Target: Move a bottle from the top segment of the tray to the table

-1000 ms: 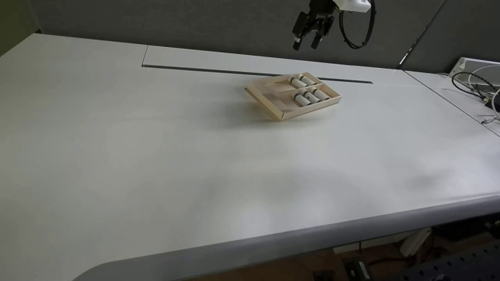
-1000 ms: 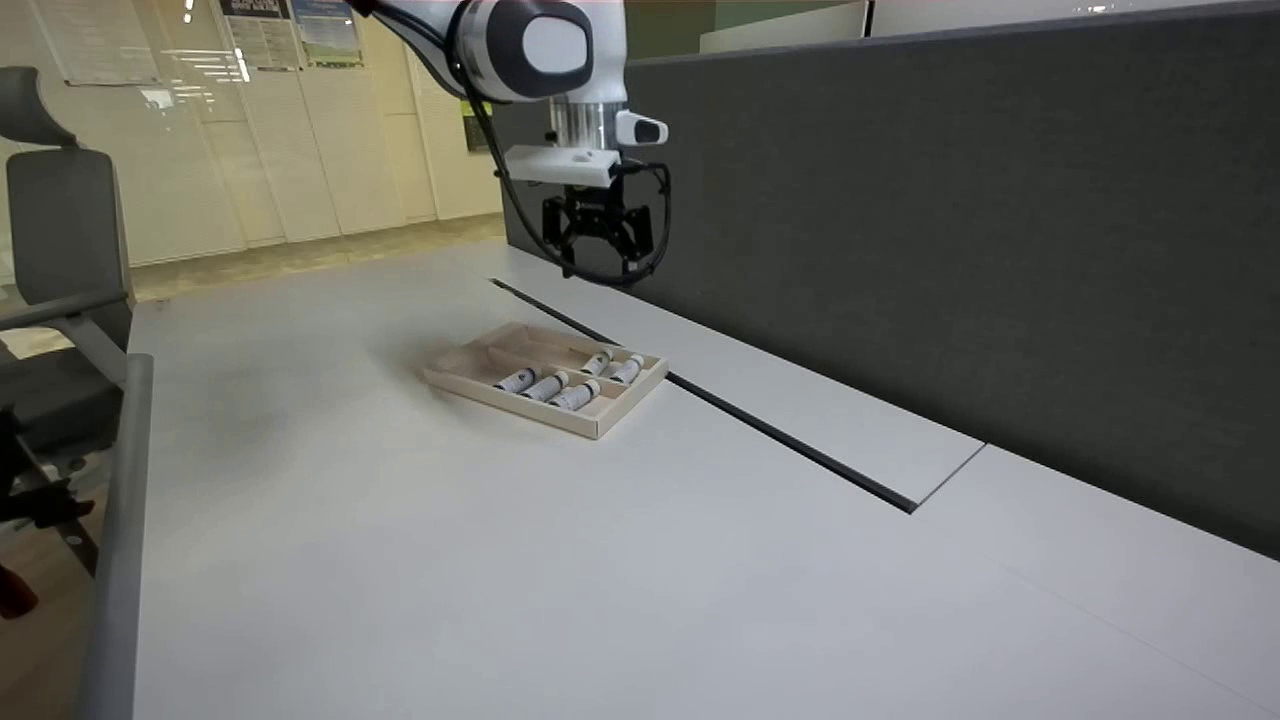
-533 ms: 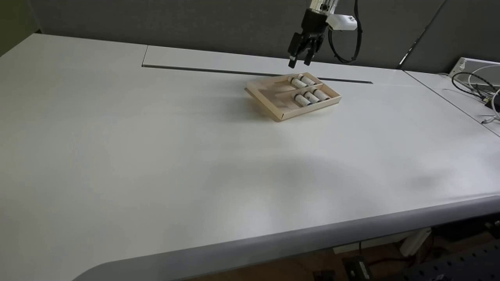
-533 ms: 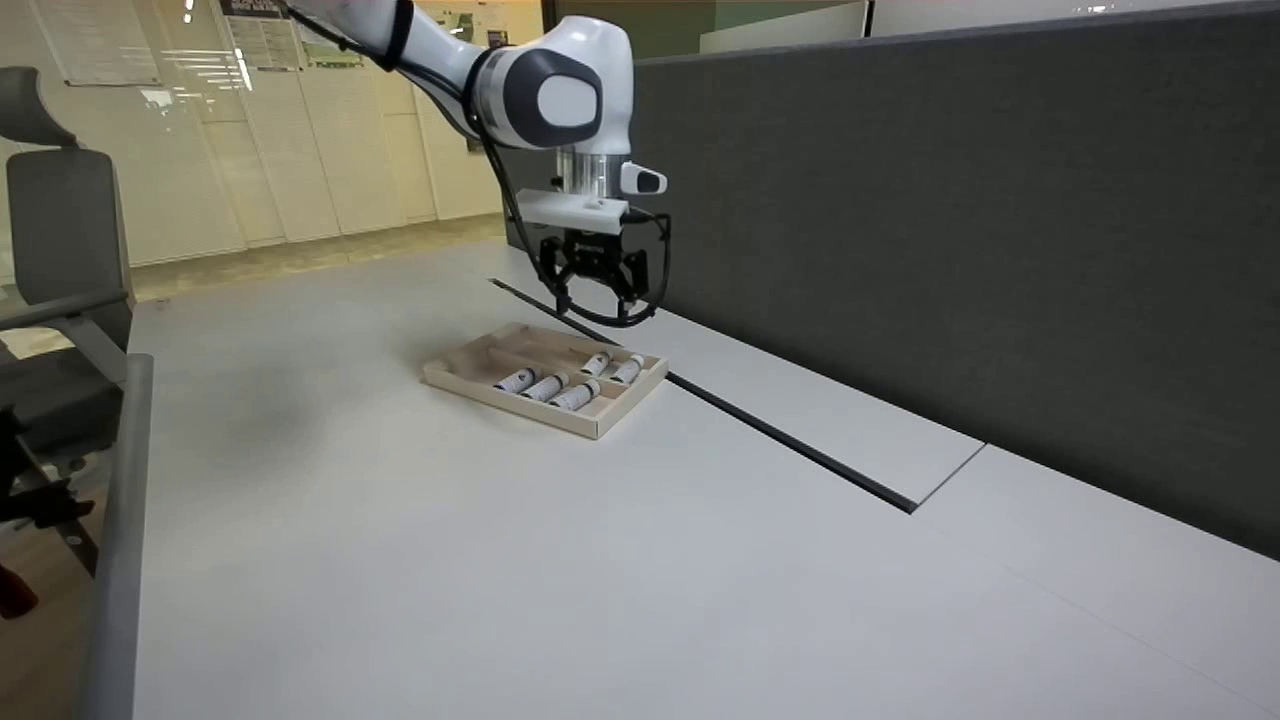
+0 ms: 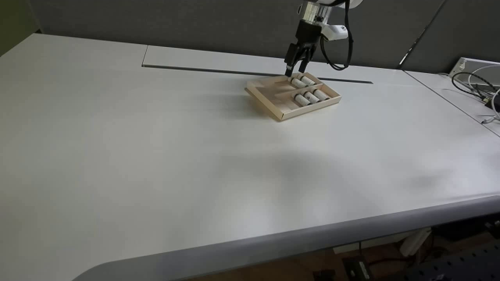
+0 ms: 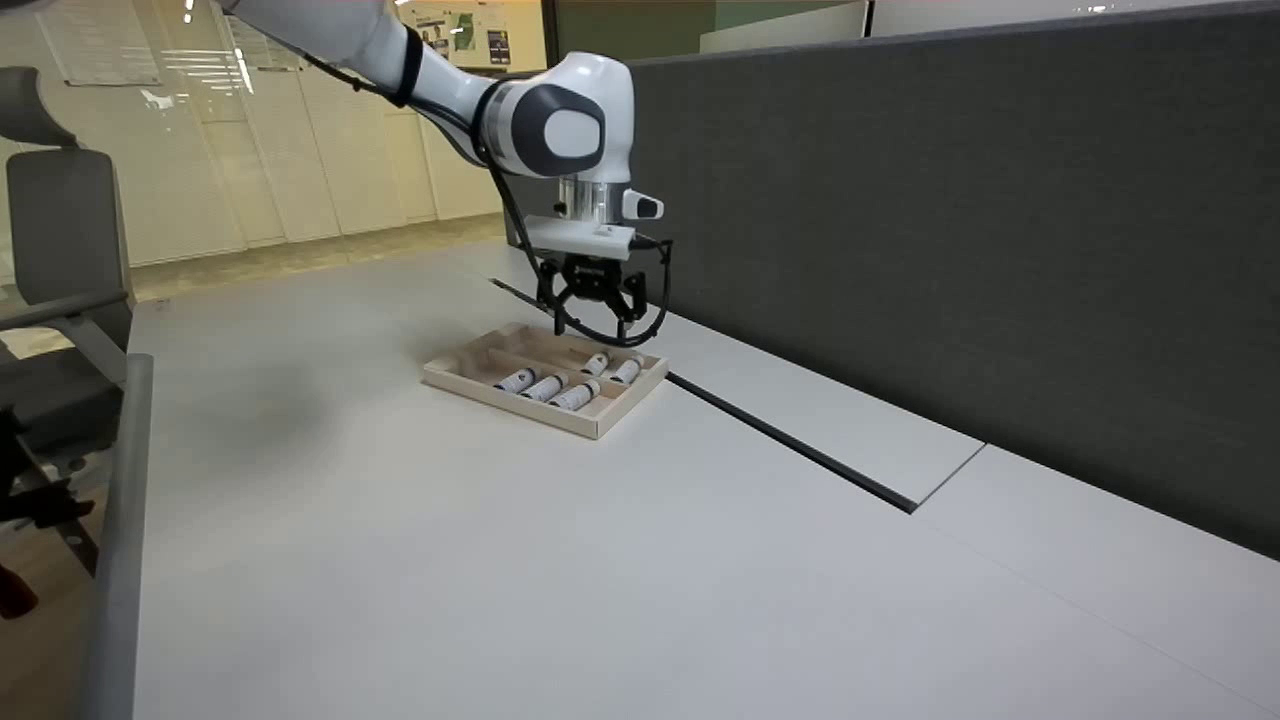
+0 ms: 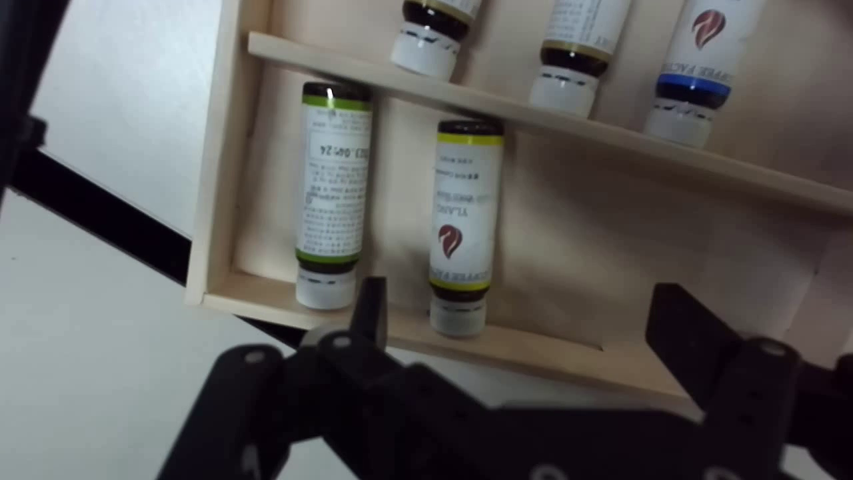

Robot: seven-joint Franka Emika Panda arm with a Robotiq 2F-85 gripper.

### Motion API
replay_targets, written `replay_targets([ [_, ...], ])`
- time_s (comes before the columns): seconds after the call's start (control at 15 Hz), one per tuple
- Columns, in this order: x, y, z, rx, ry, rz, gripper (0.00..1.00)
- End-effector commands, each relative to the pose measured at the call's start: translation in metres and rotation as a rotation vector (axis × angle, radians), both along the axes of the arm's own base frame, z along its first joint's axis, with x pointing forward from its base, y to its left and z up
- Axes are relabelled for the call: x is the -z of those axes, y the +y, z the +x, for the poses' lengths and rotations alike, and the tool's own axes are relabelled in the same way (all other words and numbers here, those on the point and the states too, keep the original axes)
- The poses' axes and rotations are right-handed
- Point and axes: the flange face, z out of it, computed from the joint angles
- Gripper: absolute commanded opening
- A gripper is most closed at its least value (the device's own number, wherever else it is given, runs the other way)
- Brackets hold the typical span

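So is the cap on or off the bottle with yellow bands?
On: the wrist view shows the white cap sitting on the end of the yellow-banded bottle; how tight, I cannot tell.

In an exterior view you look down across the table (image 5: 156, 164) toward a grey partition (image 5: 175, 23); in an exterior view, lengthwise toward a pale wall (image 6: 360, 175). Both share the tray (image 6: 510, 402) from well back; your wrist view looks down on it, close.

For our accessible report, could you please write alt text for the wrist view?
An open, empty hand at the bottom faces a tray on a white table. One segment holds a green-banded bottle and a yellow-banded bottle; beyond a divider lie three more bottles, cut off at the top.
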Motion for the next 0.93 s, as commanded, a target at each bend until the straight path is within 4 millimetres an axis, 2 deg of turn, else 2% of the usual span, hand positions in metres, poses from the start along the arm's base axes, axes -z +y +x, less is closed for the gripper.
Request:
replay_targets([
  [0.0,0.006,0.005,0.004,-0.03,0.019,-0.013,1.0],
  [0.2,0.016,0.008,0.001,-0.042,0.045,-0.021,1.0],
  [0.27,0.018,0.008,0.001,-0.044,0.05,-0.021,0.75],
  [0.33,0.019,0.009,0.001,-0.047,0.054,-0.021,0.74],
  [0.87,0.013,0.003,0.005,-0.024,0.051,-0.027,0.19],
])
